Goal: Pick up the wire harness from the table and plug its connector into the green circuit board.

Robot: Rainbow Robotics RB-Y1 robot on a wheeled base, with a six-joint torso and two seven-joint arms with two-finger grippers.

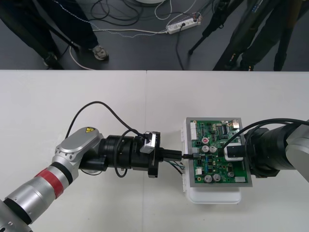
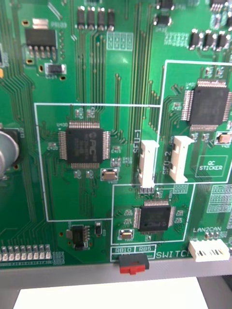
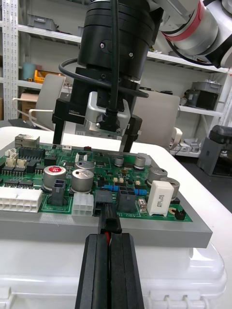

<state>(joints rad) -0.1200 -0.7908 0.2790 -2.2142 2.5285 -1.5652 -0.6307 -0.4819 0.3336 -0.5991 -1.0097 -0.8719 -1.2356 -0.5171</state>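
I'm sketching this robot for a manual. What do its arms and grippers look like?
The left arm has silver links, a red ring, a yellow warning sticker and a looping black cable. The left gripper is a black cylinder with two flat black fingers. The right arm is grey-silver; the right gripper is black with a silver camera block.
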